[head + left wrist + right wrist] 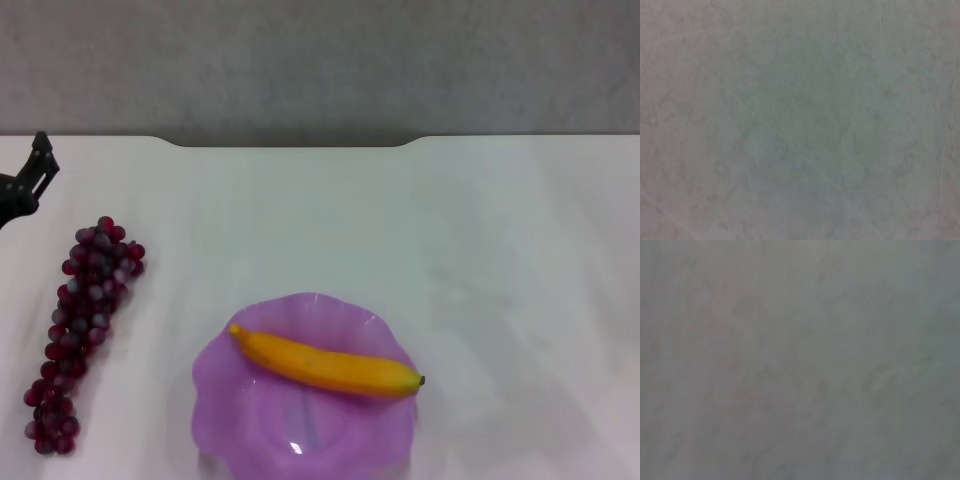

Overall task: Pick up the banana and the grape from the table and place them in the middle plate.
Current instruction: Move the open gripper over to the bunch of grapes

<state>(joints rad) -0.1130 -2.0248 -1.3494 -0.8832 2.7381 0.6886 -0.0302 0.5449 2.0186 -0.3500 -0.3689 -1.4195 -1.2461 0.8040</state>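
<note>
- A bare test or lab setting is suggested, though it cannot be fixed with certainty.
- A plain white table [420, 230] with a notched far edge is seen.
- Behind that edge, only a blank grey wall [320, 60] is shown.

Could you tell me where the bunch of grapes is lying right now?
In the head view, the grape lies on the table at the robot's left, apart from the middle plate, with the left gripper just beyond its far end.
</note>
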